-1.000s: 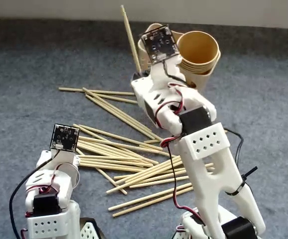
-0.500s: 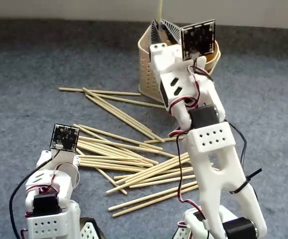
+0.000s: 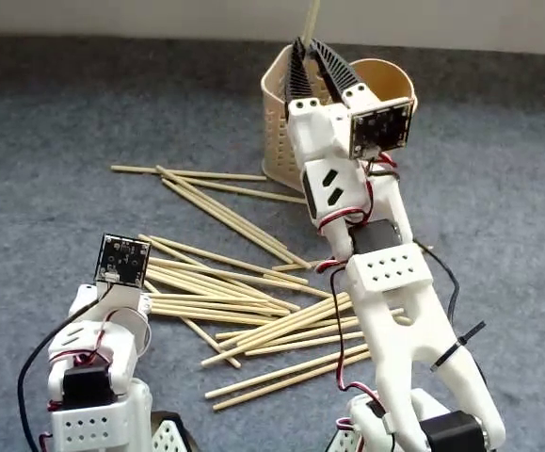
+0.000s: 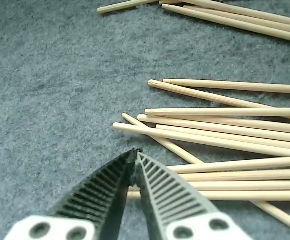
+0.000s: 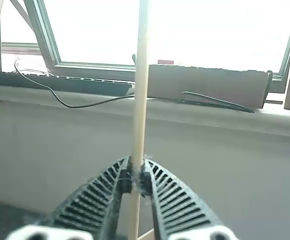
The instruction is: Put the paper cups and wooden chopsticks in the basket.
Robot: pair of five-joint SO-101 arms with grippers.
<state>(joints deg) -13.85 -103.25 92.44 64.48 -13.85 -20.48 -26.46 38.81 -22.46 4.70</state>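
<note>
Where the high view looks down on the grey mat (image 3: 56, 122), the basket (image 3: 280, 127) stands near the far edge, with a paper cup (image 3: 385, 80) inside it on the right. The right gripper (image 3: 306, 47) is raised over the basket's rim with its fingers pointing upward, pinched on one chopstick (image 3: 311, 17) that stands nearly upright. The loose chopsticks (image 3: 244, 282) lie scattered across the middle of the mat, from just beside the basket's foot down towards the near edge. The left arm (image 3: 103, 358) sits at the near left corner.

From the left wrist, the left gripper (image 4: 135, 152) has its jaws pressed together with nothing between them, its tips just beside the ends of the loose chopsticks (image 4: 225, 130) on the mat (image 4: 49, 75).

From the right wrist, the right gripper (image 5: 136, 175) is clamped on the chopstick (image 5: 141, 75) near its lower end, the stick rising straight up before a window (image 5: 185, 30) and a pale wall (image 5: 59, 140).
</note>
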